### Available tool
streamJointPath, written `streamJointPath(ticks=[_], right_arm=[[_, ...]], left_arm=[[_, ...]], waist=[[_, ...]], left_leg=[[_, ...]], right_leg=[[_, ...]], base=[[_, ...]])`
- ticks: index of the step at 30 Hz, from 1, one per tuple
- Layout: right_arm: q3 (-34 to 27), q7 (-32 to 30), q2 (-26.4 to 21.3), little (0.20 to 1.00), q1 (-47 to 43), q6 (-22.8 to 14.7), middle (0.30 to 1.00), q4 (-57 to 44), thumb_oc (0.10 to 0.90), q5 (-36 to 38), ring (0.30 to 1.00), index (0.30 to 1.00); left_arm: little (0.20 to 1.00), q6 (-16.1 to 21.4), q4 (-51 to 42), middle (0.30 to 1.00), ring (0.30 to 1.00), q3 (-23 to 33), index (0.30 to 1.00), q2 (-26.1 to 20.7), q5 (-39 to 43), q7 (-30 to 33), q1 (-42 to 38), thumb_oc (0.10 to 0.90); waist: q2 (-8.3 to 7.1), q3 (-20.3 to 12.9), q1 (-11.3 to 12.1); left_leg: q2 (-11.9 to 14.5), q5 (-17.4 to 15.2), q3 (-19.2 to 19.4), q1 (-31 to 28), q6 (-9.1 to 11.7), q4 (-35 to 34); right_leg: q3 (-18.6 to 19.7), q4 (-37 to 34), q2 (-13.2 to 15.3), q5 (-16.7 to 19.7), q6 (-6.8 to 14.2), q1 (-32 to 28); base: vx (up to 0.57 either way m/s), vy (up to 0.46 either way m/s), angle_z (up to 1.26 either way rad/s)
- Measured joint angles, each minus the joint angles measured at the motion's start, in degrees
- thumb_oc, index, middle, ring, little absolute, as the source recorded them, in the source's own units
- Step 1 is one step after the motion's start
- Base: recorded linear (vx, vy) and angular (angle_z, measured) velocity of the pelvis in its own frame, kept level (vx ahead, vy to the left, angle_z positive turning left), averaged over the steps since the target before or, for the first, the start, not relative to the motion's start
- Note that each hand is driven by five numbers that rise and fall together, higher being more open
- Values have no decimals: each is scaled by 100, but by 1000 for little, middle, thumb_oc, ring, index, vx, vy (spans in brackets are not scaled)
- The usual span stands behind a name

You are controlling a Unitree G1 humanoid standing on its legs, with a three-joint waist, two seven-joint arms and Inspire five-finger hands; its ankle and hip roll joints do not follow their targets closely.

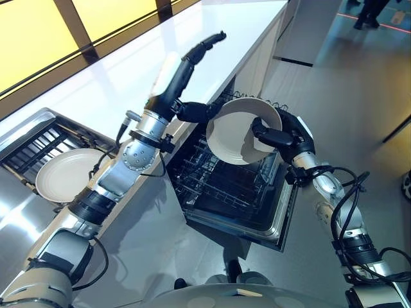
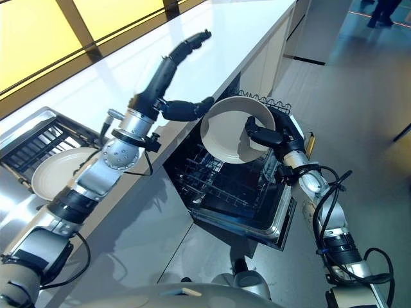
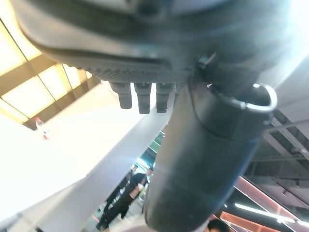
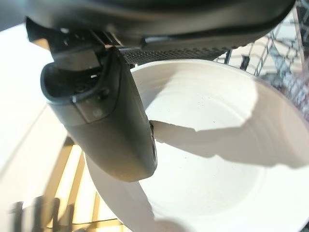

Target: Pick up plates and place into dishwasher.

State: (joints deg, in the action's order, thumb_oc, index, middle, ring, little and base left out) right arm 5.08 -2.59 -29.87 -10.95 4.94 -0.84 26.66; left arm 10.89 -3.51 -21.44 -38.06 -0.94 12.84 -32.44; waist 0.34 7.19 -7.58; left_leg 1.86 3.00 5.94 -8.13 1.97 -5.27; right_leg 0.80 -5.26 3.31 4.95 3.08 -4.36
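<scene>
Holding a white plate (image 1: 239, 135) by its edge with the right hand (image 1: 280, 136), thumb pressed on the inside (fingers tucked behind). Tipped up on its side, hanging just above the open dishwasher (image 1: 226, 186) and its dark wire rack (image 2: 218, 176). Reaching up over the white counter (image 1: 128, 70) with the left hand (image 1: 187, 70), fingers straight and spread wide, thumb (image 1: 192, 110) just beside the plate's rim, gripping nothing. Resting far behind that hand, beside the arm: a second plate (image 1: 64, 172) on a dish rack (image 1: 35, 138).
</scene>
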Motion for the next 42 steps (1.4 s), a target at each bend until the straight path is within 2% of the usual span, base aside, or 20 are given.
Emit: streamJointPath(ticks=[5, 9, 14, 18, 24, 29, 31, 34, 36, 38, 42], right_arm=[[-1, -88, -292, 200, 16, -36, 300, 65, 100, -944, 300, 300], [31, -108, -545, 200, 15, -38, 300, 71, 100, -2262, 300, 300], [48, -111, -1079, 200, 15, 128, 300, 118, 100, -3592, 300, 300], [140, -105, -1149, 200, -9, 292, 300, 199, 100, -3766, 300, 300], [1146, -30, -1121, 200, -303, 545, 300, 758, 100, -3917, 300, 300], [1417, -11, -744, 200, -334, 712, 300, 1144, 100, -3908, 300, 300], [1417, -69, -550, 200, -343, 720, 300, 1352, 100, -3903, 300, 300], [1458, -282, -334, 200, -356, 778, 300, 1546, 100, -3896, 300, 300], [1469, -362, -290, 200, -370, 791, 300, 1651, 100, -3867, 300, 300], [1469, -436, -277, 200, -371, 793, 300, 1695, 100, -3855, 300, 300], [1466, -596, -268, 200, -381, 806, 300, 1869, 100, -3855, 300, 300]], left_arm=[[900, -583, -389, 900, 900, 601, 900, -263, 783, -550, 284, 800], [900, -1052, -481, 900, 900, 706, 900, -406, 1004, -864, 617, 800], [900, -1086, -547, 900, 900, 1011, 900, -666, 1105, -875, 1038, 800], [900, -1086, -722, 900, 900, 1275, 900, -666, 1228, -881, 1233, 800], [900, -1083, -936, 900, 900, 1271, 900, -664, 1478, -1167, 1233, 800], [900, -1082, -1155, 900, 900, 1252, 900, -630, 2098, -1680, 1253, 800], [900, -1070, -1325, 900, 900, 1235, 900, -473, 2233, -1789, 1320, 800], [900, -862, -1510, 900, 900, 1215, 900, -323, 2094, -1792, 1503, 800], [900, -593, -1554, 900, 900, 1241, 900, -315, 1703, -1660, 1704, 800], [900, -430, -1593, 900, 900, 1447, 900, -312, 1434, -1567, 1952, 800], [900, -377, -1602, 900, 900, 1912, 900, -315, 1155, -1194, 2350, 800]], waist=[[13, 8, 126], [53, 31, 291], [98, 59, 437], [99, 59, 527], [97, 63, 763], [90, 70, 913], [90, 71, 972], [90, 71, 1068], [92, 72, 1093], [94, 73, 1137], [103, 80, 1310]], left_leg=[[-3, 16, -110, 52, 1, 3], [-7, 38, -169, 72, 6, 14], [-9, 61, -306, 137, 18, 13], [-1, 84, -413, 185, 30, 15], [-4, 108, -476, 199, 31, 15], [-2, 122, -652, 201, 45, 15], [-7, 127, -718, 215, 49, 15], [-8, 152, -777, 248, 52, 17], [-7, 158, -864, 253, 58, 18], [-5, 162, -912, 254, 64, 17], [1, 187, -1045, 285, 89, 17]], right_leg=[[-132, -1, 6, -7, 4, 1], [-188, -2, 8, -8, 2, -6], [-331, -4, 9, -25, -9, -4], [-453, -2, 3, -38, -19, -8], [-529, -19, 10, -41, -17, -26], [-723, -27, 12, -101, -31, -107], [-776, -27, 15, -111, -40, -126], [-832, -11, 15, -125, -37, -133], [-943, -5, 16, -146, -38, -169], [-995, -8, 15, -176, -42, -193], [-1129, -28, 6, -205, -41, -222]], base=[[-3, -6, 10], [-16, -10, 8], [-14, -6, 14], [-8, -9, 13], [-5, -11, 6], [5, -9, 18], [14, -4, 15], [14, -9, 13], [19, -21, 19], [17, -18, 15], [8, -8, 16]])
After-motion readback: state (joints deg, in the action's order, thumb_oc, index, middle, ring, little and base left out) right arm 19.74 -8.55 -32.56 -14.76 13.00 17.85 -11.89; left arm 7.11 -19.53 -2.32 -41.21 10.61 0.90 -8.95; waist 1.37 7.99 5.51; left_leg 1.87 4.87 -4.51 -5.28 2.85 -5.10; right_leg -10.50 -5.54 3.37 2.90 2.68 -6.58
